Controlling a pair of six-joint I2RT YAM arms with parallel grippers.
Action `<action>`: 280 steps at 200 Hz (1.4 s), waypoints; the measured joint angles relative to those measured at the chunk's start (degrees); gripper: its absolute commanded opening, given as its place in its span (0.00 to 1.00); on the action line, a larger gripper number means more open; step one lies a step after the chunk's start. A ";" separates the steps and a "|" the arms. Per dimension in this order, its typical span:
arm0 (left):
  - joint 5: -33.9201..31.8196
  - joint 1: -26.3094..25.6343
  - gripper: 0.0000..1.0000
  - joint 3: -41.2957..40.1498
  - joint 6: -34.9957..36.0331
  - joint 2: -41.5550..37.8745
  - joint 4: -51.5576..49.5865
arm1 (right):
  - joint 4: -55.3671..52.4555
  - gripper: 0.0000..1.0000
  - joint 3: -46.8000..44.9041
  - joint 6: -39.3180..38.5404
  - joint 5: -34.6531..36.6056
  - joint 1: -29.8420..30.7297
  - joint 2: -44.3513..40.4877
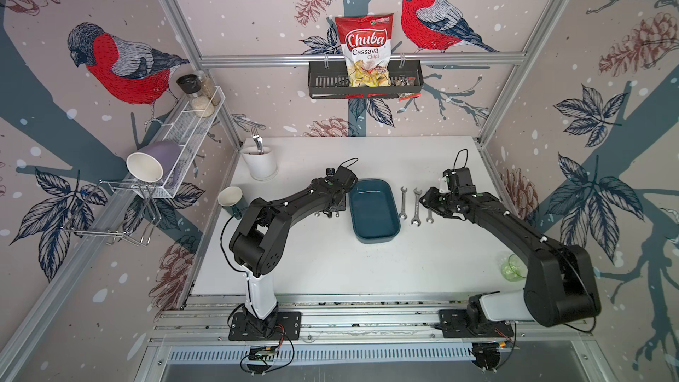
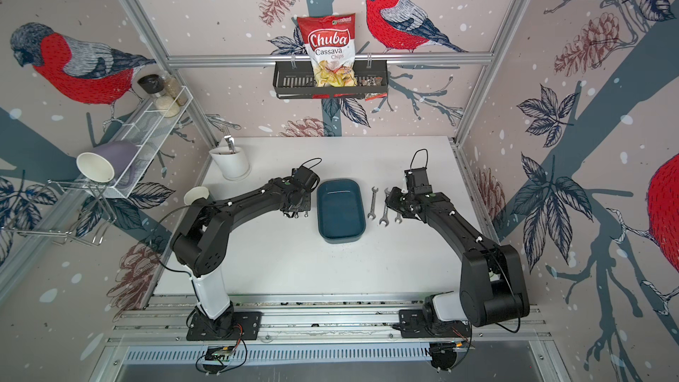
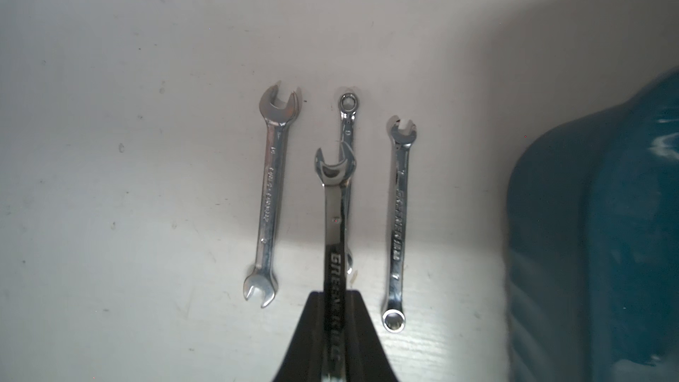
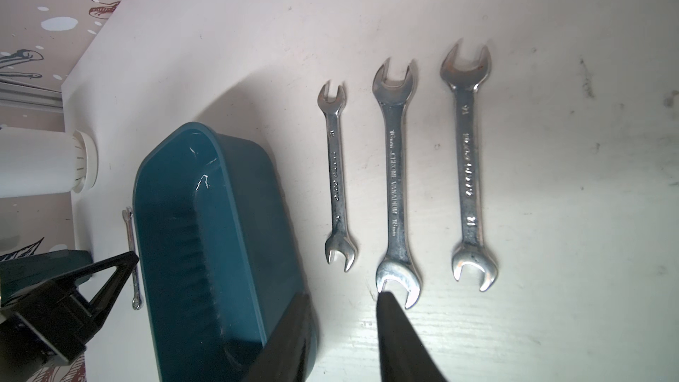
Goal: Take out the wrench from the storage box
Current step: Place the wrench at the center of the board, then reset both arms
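Jaws: left gripper (image 3: 335, 295) clamped on wrench (image 3: 334, 214), right gripper (image 4: 345, 299) apart, loose wrenches (image 4: 395, 178) flanking storage box (image 1: 373, 207)

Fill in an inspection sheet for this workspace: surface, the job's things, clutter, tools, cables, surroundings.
Surface: white table, lightly scuffed.
Job's things: storage box empty; one wrench held over the table beside it.
Clutter: three loose wrenches on the left arm's side of the box, three more wrenches on the right arm's side; utensil pot; mug; green glass item, partly hidden.
Tools: left tool shut on the wrench; right tool open, empty, over one end of the middle wrench.
Cables: cable loops at both wrists, clear of the wrenches.
Surroundings: chips bag in wall basket; wire shelf with jars.
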 measured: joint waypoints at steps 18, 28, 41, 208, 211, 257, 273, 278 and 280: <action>0.07 0.66 0.15 -1.57 0.35 0.76 2.75 | -0.13 0.36 -0.26 -0.20 0.02 -0.24 0.00; 0.13 1.07 0.15 -2.40 1.09 1.18 4.02 | -0.13 0.36 -0.28 -0.22 0.00 -0.39 0.00; 0.20 1.68 0.15 -3.26 1.38 1.92 5.46 | -0.13 0.36 -0.37 -0.28 0.02 -0.57 0.00; -17.00 10.45 0.95 -33.86 9.66 -33.57 32.63 | 31.76 0.95 -27.58 -16.37 23.80 -6.56 -17.22; -17.51 11.15 0.94 -35.52 10.54 -34.60 34.25 | 33.27 0.96 -28.63 -16.72 24.22 -6.69 -17.14; -18.93 21.88 0.94 -57.90 23.54 -38.91 63.71 | 61.77 1.00 -37.97 -23.91 27.15 -8.92 -5.86; -16.83 26.69 0.95 -60.33 24.09 -35.60 71.84 | 71.47 1.00 -38.01 -26.43 27.06 -8.98 -2.25; -16.24 27.65 0.94 -60.61 24.15 -34.84 73.53 | 73.99 1.00 -38.18 -26.80 26.99 -9.14 -1.09; -15.76 28.04 0.95 -60.74 24.28 -34.49 74.55 | 74.75 1.00 -38.21 -26.84 26.88 -9.22 -0.63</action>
